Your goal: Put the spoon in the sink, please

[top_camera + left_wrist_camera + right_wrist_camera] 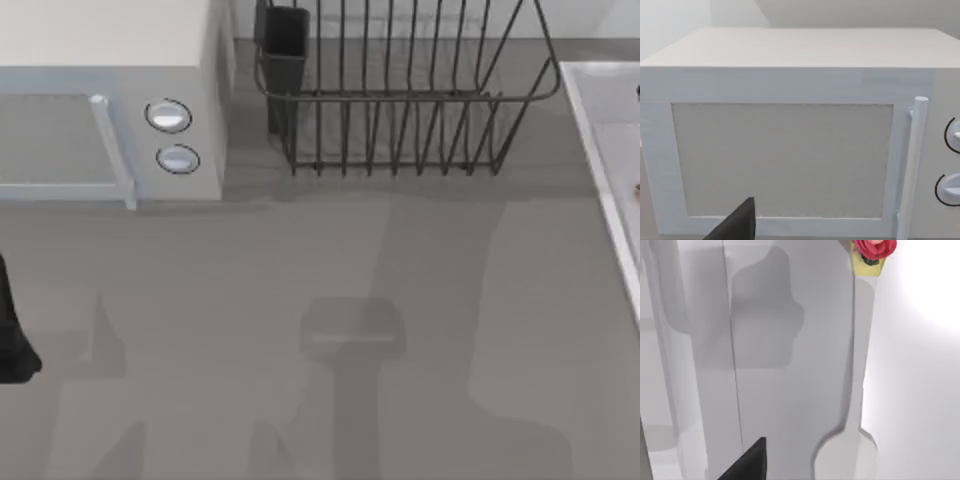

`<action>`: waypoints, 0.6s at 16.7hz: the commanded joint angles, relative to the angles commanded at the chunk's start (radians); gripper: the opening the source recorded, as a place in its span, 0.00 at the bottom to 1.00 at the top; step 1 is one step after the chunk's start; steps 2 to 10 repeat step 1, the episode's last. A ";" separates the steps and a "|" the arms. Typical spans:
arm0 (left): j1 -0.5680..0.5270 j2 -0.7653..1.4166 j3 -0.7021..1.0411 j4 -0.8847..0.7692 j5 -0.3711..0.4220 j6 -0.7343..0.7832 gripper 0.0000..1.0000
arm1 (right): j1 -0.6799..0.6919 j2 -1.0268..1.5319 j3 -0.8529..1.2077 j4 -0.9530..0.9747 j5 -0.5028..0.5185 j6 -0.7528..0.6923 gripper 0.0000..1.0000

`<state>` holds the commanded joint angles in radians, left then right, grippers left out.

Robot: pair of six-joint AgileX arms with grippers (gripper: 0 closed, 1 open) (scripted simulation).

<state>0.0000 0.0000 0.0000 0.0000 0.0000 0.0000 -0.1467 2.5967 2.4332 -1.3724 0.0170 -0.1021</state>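
Observation:
The sink (pixel 605 150) is a pale basin with a raised rim at the table's right edge. In the right wrist view its smooth grey inside (pixel 790 390) is seen from close up. A pale spoon (pixel 855 390) with a long handle and a round bowl shows against the basin. I cannot tell whether it lies there or hangs. A dark part of my right gripper (pixel 747 465) shows beside the spoon, apart from it. My left arm (pixel 12 335) is parked at the table's left edge, and its gripper (pixel 737 225) faces the microwave.
A white microwave (pixel 110 90) with two round knobs stands at the back left. A dark wire dish rack (pixel 400 90) with a black cup holder stands at the back middle. A red and yellow object (pixel 871 252) sits in the sink near the spoon's handle end.

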 joint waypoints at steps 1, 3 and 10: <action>0.000 0.000 0.000 0.000 0.000 0.000 1.00 | 0.000 0.000 0.000 0.000 0.000 0.000 1.00; 0.000 0.000 0.000 0.000 0.000 0.000 1.00 | 0.000 0.000 0.000 0.000 0.000 0.000 1.00; 0.000 0.000 0.000 0.000 0.000 0.000 1.00 | 0.000 0.000 0.000 0.000 0.000 0.000 1.00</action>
